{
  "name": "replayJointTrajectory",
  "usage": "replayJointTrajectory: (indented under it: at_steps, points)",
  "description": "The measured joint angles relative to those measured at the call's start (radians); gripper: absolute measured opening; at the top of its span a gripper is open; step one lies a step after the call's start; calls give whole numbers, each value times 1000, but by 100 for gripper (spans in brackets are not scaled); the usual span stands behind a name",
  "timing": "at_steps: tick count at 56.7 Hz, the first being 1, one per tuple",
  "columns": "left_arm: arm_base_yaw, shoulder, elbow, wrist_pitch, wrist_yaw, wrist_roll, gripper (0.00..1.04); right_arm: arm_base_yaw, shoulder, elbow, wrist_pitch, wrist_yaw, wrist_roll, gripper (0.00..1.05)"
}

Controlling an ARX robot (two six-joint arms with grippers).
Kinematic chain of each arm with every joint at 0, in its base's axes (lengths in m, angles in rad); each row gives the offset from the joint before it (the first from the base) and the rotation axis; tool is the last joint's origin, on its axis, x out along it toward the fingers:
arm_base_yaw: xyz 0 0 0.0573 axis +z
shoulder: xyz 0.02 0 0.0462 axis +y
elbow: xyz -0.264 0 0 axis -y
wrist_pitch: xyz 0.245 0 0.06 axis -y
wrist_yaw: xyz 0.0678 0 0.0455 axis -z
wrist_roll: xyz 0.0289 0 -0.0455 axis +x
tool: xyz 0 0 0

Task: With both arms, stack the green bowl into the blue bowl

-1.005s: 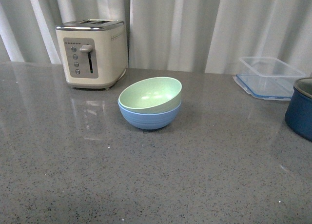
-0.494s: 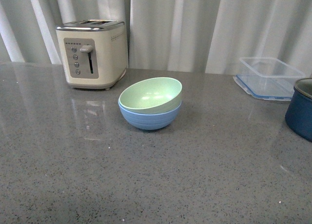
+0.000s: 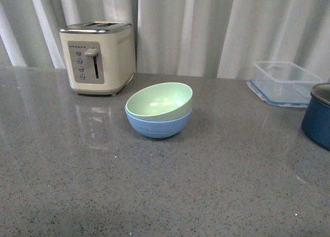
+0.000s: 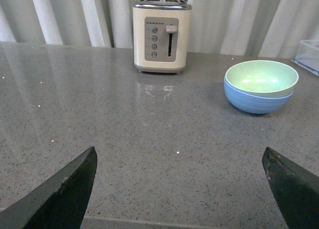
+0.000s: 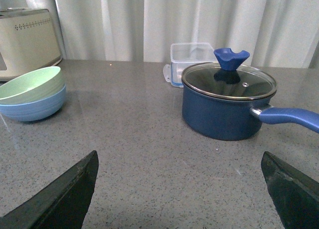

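Note:
The pale mint-green bowl (image 3: 159,100) sits nested, slightly tilted, inside the sky-blue bowl (image 3: 158,125) at the middle of the grey counter. The stack also shows in the left wrist view, green bowl (image 4: 261,78) in blue bowl (image 4: 256,101), and in the right wrist view, green bowl (image 5: 31,84) in blue bowl (image 5: 32,108). Neither arm appears in the front view. My left gripper (image 4: 179,186) is open and empty, well back from the bowls. My right gripper (image 5: 179,186) is open and empty, over bare counter, apart from the bowls.
A cream toaster (image 3: 97,57) stands at the back left. A clear plastic container (image 3: 285,81) lies at the back right. A dark navy pot (image 5: 227,101) with glass lid and blue handle stands at the right, close ahead of my right gripper. White curtains hang behind.

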Motion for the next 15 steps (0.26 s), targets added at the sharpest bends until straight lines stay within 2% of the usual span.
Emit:
replayJointTrajectory:
  at_steps: [15]
  points:
    - [0,0,0,0,0,0,98,0,0,0,0,0,0,95]
